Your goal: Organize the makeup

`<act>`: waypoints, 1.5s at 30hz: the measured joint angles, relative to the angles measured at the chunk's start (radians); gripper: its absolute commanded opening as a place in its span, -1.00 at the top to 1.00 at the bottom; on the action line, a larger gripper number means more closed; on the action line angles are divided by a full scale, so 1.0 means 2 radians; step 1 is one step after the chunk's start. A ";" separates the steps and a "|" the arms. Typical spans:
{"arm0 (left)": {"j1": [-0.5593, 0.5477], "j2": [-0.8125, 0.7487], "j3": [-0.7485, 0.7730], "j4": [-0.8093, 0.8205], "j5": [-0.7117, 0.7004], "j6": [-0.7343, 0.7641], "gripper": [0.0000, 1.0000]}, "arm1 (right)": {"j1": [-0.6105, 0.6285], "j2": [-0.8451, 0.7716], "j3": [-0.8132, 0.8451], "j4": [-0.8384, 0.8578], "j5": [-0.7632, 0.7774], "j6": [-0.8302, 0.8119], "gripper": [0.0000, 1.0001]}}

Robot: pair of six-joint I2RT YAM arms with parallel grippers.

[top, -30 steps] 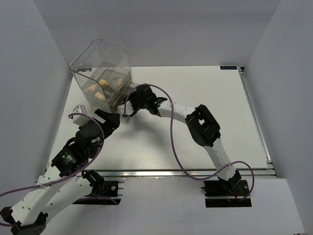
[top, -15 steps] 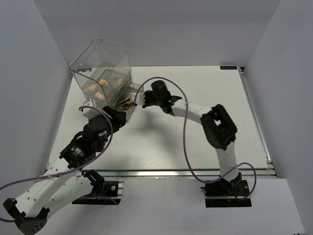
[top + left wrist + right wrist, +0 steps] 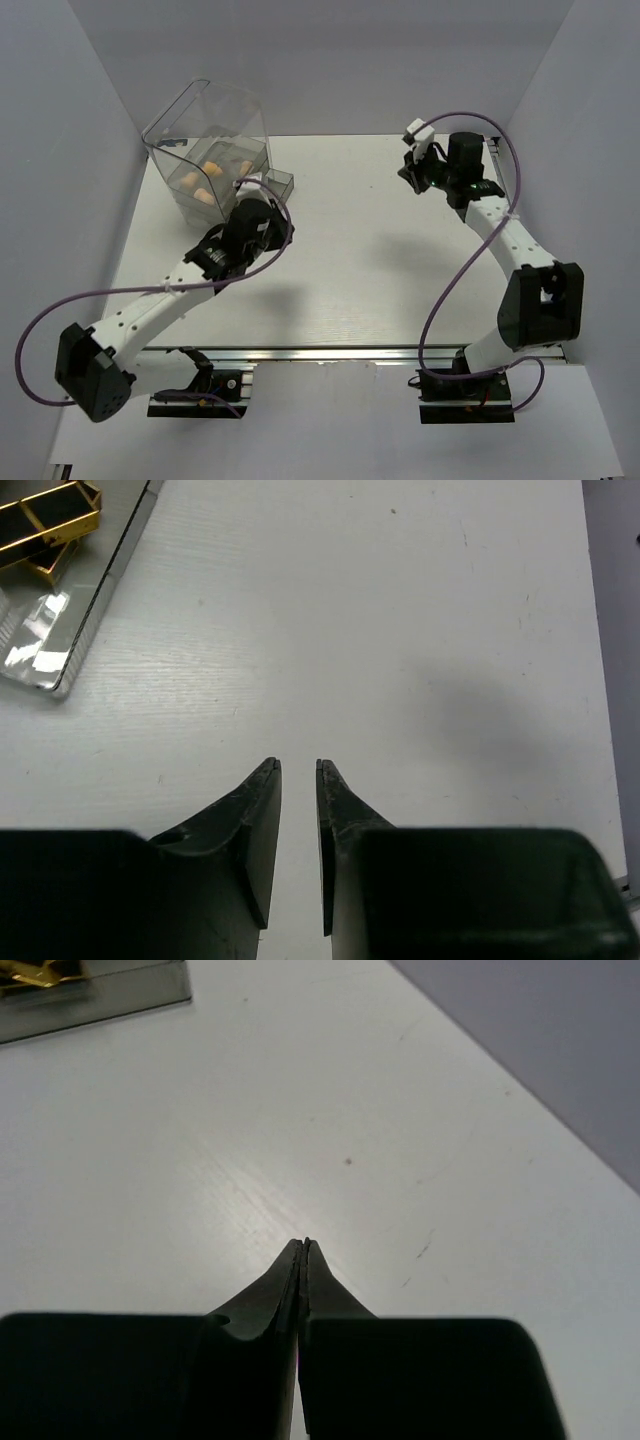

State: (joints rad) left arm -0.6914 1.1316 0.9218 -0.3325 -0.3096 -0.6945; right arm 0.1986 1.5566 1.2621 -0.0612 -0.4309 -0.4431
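Note:
Tan sponges [image 3: 213, 170] lie inside the large clear drawer box [image 3: 200, 115] at the back left. Black-and-gold lipstick tubes [image 3: 42, 518] rest in a small clear tray [image 3: 62, 640] beside that box; the right wrist view catches the tray [image 3: 100, 1000] and a gold edge of a lipstick tube [image 3: 35, 972] far off. My left gripper [image 3: 298, 765] hovers over bare table just right of the tray, its jaws a narrow gap apart with nothing between. In the top view the left gripper [image 3: 268, 222] is beside the box. My right gripper [image 3: 408, 175] [image 3: 303, 1243] is shut and empty at the back right.
White walls close in the table [image 3: 380, 260] on the left, back and right. The left arm lies diagonally from its base toward the box; the right arm arches along the right side. A metal rail [image 3: 400, 352] runs along the near edge.
The right arm pulled away from the box to the back right and shut. The left arm stretched to the right past the box's front and its jaws narrowed.

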 measured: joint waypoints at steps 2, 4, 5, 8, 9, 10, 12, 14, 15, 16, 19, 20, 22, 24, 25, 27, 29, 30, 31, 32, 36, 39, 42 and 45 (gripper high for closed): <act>0.021 0.032 0.027 0.001 0.030 0.012 0.27 | -0.007 -0.023 -0.025 -0.015 -0.019 0.013 1.00; 0.042 0.058 0.057 -0.002 0.057 0.021 0.12 | -0.008 -0.041 -0.046 -0.024 -0.032 0.021 1.00; 0.051 0.068 0.069 -0.002 0.068 0.025 0.07 | -0.007 -0.050 -0.056 -0.027 -0.037 0.024 1.00; 0.074 0.101 0.112 -0.012 0.095 0.038 -0.04 | -0.008 -0.070 -0.079 -0.028 -0.048 0.033 1.00; 0.078 0.113 0.125 -0.016 0.102 0.043 -0.07 | -0.009 -0.074 -0.083 -0.028 -0.050 0.035 1.00; 0.081 0.127 0.140 -0.023 0.109 0.049 -0.10 | -0.011 -0.076 -0.086 -0.028 -0.052 0.038 1.00; 0.083 0.160 0.169 -0.035 0.120 0.061 -0.14 | -0.015 -0.077 -0.090 -0.026 -0.054 0.044 1.00; 0.083 0.192 0.192 -0.046 0.126 0.074 -0.16 | -0.020 -0.077 -0.092 -0.026 -0.054 0.048 1.00; 0.083 0.207 0.201 -0.052 0.129 0.080 -0.16 | -0.022 -0.077 -0.093 -0.025 -0.054 0.049 1.00; 0.083 0.222 0.209 -0.059 0.130 0.087 -0.17 | -0.024 -0.077 -0.093 -0.024 -0.054 0.050 1.00; 0.083 0.261 0.228 -0.080 0.128 0.104 -0.17 | -0.029 -0.077 -0.094 -0.023 -0.054 0.051 1.00; 0.083 0.273 0.233 -0.086 0.126 0.109 -0.17 | -0.030 -0.077 -0.094 -0.023 -0.054 0.051 1.00; 0.083 0.294 0.244 -0.101 0.119 0.119 -0.19 | -0.033 -0.077 -0.097 -0.021 -0.054 0.052 1.00; 0.083 0.315 0.254 -0.113 0.111 0.131 -0.30 | -0.034 -0.077 -0.099 -0.021 -0.054 0.054 1.00; 0.083 0.323 0.258 -0.119 0.105 0.135 -0.32 | -0.035 -0.077 -0.100 -0.021 -0.054 0.055 1.00; 0.083 0.340 0.264 -0.130 0.093 0.145 -0.36 | -0.037 -0.077 -0.101 -0.020 -0.054 0.058 1.00; 0.083 0.355 0.266 -0.136 0.082 0.154 -0.39 | -0.037 -0.077 -0.105 -0.018 -0.054 0.060 1.00; 0.084 0.366 0.267 -0.141 0.077 0.160 -0.41 | -0.037 -0.077 -0.107 -0.019 -0.054 0.061 1.00; 0.084 0.373 0.267 -0.144 0.074 0.164 -0.45 | -0.037 -0.077 -0.107 -0.019 -0.054 0.061 1.00; 0.085 0.379 0.267 -0.145 0.073 0.167 -0.46 | -0.037 -0.077 -0.107 -0.018 -0.054 0.062 1.00; 0.087 0.402 0.267 -0.147 0.069 0.176 -0.57 | -0.037 -0.077 -0.107 -0.017 -0.054 0.064 1.00; 0.090 0.417 0.270 -0.148 0.066 0.181 -0.73 | -0.038 -0.076 -0.107 -0.017 -0.054 0.065 1.00; 0.094 0.425 0.270 -0.150 0.060 0.184 -0.87 | -0.038 -0.075 -0.107 -0.017 -0.056 0.067 1.00; 0.099 0.429 0.276 -0.154 0.048 0.186 -0.91 | -0.039 -0.074 -0.107 -0.017 -0.058 0.070 1.00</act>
State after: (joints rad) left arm -0.4931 1.9892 1.4734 -0.6399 -0.2134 -0.3222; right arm 0.1200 1.4094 1.0489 -0.0952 -0.5472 -0.3035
